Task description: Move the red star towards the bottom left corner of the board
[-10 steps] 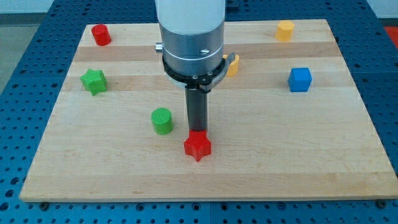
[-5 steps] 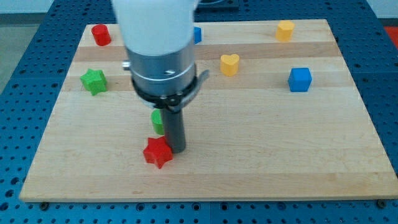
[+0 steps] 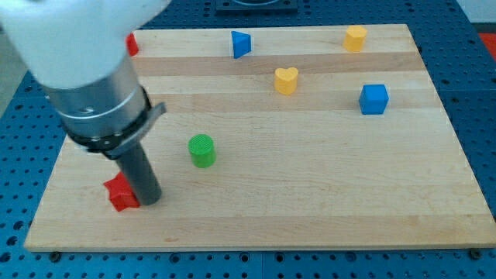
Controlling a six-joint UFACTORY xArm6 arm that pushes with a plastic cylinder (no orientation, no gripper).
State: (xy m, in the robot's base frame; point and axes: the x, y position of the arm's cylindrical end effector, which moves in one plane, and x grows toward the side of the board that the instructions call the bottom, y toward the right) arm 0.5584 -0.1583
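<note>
Red star (image 3: 119, 193) btm-left of board (image 3: 310, 194); rod upright, my tip (image 3: 149, 200) touching its right side; no tool fitted.

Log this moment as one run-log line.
tip: touching red star on its right | star: near board bottom-left corner | green cylinder: apart, upper right

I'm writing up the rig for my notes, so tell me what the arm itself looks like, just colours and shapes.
The arm's upper section is a broad white cylinder. Below it sits a silver-grey metal cylinder, closed off by a dark ring clamp with a small grey tab sticking out towards the view's right. From that hangs a straight dark grey rod ending in my tip. No cables or markings show, and there is no pincer.
</note>
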